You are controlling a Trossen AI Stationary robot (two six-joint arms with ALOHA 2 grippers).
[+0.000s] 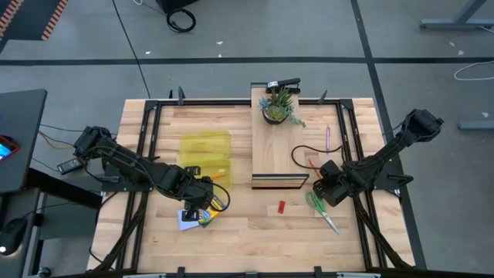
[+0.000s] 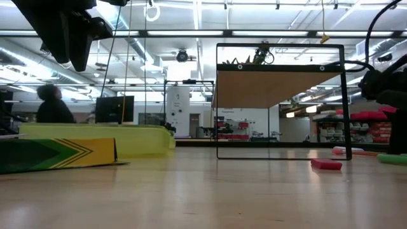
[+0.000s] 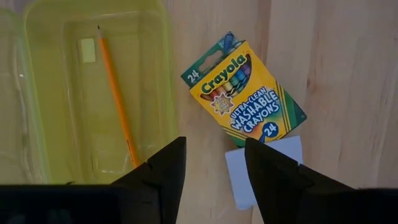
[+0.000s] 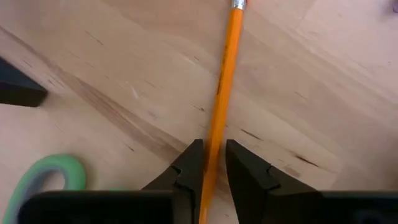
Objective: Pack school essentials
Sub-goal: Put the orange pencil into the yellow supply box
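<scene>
here, the right gripper [image 4: 211, 163] is closing on a long orange wooden pencil [image 4: 222, 93] lying on the table.
the left gripper [image 3: 214, 167] hangs parted, holding nothing, over the yellow-green cardboard crayon box [image 3: 245, 93] reading "crayola ultra-clean washable crayons 24".

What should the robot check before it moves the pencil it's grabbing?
1. Orange pencil sits between the right gripper fingers: ok.
2. Fingers fully tight on the pencil: not yet.
3. Green-handled scissors lie beside the gripper, outside the grip: ok.
4. Yellow case is open, with a pencil already inside: ok.
5. Left gripper is empty, above the table between the case and the crayon box: ok.
6. Red block still unpacked: not ok.
</scene>
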